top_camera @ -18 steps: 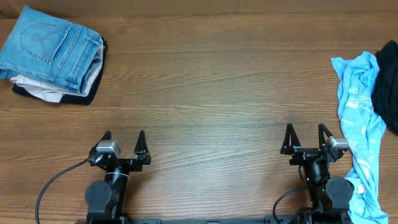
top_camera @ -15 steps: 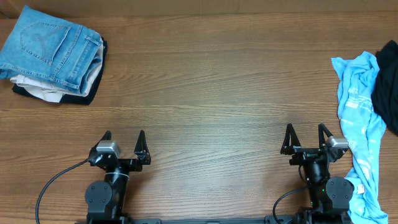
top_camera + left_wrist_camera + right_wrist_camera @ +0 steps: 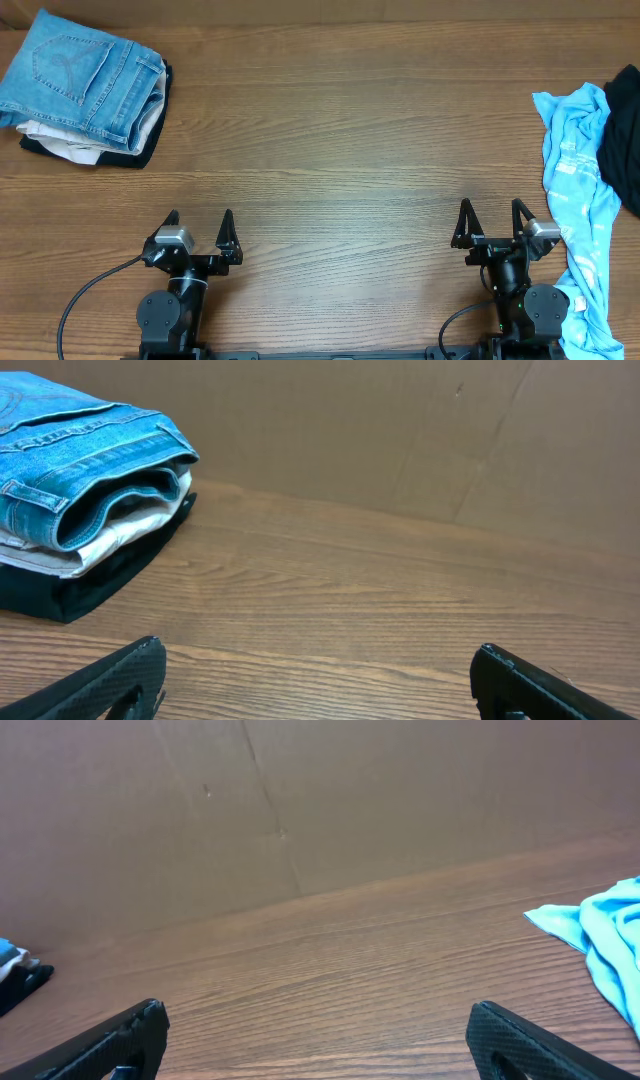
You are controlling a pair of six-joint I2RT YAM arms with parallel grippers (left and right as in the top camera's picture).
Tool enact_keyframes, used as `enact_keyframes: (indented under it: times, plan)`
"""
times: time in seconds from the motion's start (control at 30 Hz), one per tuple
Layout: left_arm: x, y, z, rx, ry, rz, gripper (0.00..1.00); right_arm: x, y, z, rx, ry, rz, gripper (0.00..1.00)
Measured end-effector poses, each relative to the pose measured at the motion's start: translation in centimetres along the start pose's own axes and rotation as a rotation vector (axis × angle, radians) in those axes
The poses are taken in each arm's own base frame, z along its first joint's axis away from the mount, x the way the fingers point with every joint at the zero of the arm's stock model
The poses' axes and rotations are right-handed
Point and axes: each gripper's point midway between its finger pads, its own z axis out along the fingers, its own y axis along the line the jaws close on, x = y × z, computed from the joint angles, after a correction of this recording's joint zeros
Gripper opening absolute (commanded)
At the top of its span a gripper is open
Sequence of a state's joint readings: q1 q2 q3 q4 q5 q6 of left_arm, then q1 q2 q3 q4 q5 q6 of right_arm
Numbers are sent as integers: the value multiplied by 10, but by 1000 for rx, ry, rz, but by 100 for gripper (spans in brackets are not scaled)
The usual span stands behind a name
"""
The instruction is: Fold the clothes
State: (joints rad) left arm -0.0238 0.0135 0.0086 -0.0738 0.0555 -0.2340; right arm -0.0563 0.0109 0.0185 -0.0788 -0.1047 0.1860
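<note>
A crumpled sky-blue T-shirt (image 3: 578,190) lies in a long heap along the table's right edge; its tip (image 3: 600,935) shows at the right of the right wrist view. My right gripper (image 3: 492,222) stands open just left of the shirt, apart from it, with bare wood between its fingers (image 3: 505,1035). At the front left my left gripper (image 3: 200,228) is open too and holds nothing; its fingertips (image 3: 120,675) frame only tabletop.
A folded stack with blue jeans on top (image 3: 85,85) over pale and black garments sits at the back left (image 3: 90,490). A dark garment (image 3: 622,135) lies at the right edge beside the shirt. A cardboard wall (image 3: 300,800) backs the table.
</note>
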Motion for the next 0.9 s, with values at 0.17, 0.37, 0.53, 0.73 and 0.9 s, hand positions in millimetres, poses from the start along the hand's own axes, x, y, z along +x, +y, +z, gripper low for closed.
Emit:
enact_keyframes:
  times: [0.17, 0.37, 0.53, 0.73, 0.9]
  plan:
    - [0, 0, 0, 0, 0, 0, 100, 0, 0, 0, 0, -1, 0, 100]
    - [0, 0, 0, 0, 0, 0, 100, 0, 0, 0, 1, -1, 0, 100]
    - [0, 0, 0, 0, 0, 0, 100, 0, 0, 0, 0, 0, 0, 100]
    - [0, 0, 0, 0, 0, 0, 100, 0, 0, 0, 0, 0, 0, 100]
    - [0, 0, 0, 0, 0, 0, 100, -1, 0, 0, -1, -4, -1, 100]
